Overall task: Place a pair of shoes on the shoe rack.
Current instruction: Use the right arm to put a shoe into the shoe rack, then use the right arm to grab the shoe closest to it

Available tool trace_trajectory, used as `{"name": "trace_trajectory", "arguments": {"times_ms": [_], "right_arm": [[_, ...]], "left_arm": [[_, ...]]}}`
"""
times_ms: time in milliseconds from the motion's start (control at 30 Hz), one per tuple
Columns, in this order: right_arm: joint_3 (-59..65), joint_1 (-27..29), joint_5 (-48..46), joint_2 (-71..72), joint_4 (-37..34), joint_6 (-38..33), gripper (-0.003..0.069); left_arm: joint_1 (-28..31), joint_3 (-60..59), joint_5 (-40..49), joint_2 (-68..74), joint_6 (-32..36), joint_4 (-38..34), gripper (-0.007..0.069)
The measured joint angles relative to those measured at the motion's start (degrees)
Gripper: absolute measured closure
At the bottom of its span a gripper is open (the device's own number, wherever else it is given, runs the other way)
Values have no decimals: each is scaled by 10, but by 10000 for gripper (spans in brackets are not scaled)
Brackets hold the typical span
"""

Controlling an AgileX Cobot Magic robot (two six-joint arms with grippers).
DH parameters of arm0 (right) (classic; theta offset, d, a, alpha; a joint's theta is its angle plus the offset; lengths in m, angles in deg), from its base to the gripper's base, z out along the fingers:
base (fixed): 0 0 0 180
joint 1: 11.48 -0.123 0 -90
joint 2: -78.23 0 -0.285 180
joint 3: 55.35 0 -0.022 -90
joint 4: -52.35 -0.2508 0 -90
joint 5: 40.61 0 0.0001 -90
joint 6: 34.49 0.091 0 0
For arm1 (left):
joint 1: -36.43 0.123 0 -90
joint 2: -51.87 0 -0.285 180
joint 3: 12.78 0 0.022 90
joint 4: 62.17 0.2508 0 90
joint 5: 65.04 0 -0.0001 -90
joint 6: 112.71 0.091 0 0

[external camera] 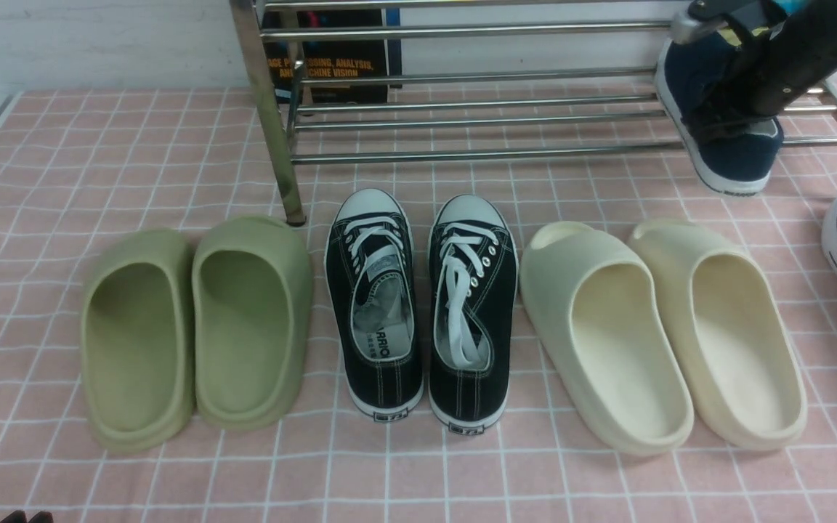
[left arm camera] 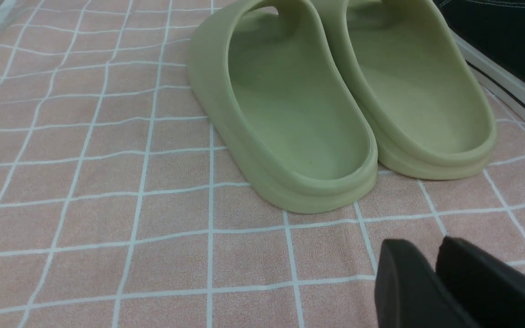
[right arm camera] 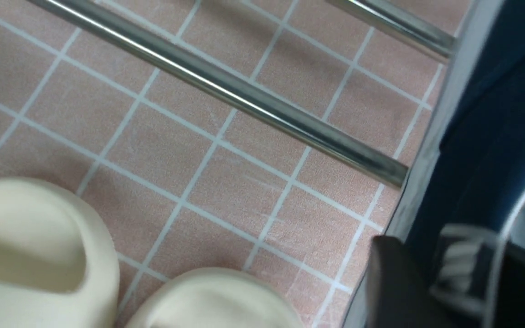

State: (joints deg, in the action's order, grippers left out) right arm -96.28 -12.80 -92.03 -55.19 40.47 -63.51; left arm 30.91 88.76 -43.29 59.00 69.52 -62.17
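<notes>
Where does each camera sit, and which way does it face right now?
Front: between the arms, facing forward across the cloth to the shoe rack; right gripper at a navy shoe on the rack.
Left wrist: low over the cloth, facing the green slippers from behind; left gripper tips show.
Right wrist: at the rack, facing down past a rack bar at the cream slippers; both fingers show.
Shared: front and right wrist both show rack, navy shoe and cream slippers.

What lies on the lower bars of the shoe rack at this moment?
One navy slip-on shoe rests at the right end of the shoe rack. The right arm covers much of it, so its inside cannot be seen.
</notes>
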Motion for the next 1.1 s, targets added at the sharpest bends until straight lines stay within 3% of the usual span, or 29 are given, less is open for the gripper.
{"name": "trace_trajectory", "arguments": {"times_ms": [167, 300, 433, 633, 767, 967, 1100], "right_arm": [[0, 0, -29, 30, 0, 20, 203], [0, 0, -61, 63, 0, 32, 151], [0, 0, -94, 96, 7, 68, 147], [4, 3, -157, 179, 128, 213, 162], [64, 25, -189, 210, 195, 271, 162], [257, 88, -180, 208, 182, 290, 164], [369, 109, -95, 208, 161, 290, 169]], "left_arm": [[0, 0, 0, 0, 0, 0, 478], [0, 0, 0, 0, 0, 0, 475], [0, 0, 0, 0, 0, 0, 475], [0, 0, 0, 0, 0, 0, 475], [0, 0, 0, 0, 0, 0, 470], [0, 0, 0, 0, 0, 0, 463], [0, 0, 0, 0, 0, 0, 461]]}}
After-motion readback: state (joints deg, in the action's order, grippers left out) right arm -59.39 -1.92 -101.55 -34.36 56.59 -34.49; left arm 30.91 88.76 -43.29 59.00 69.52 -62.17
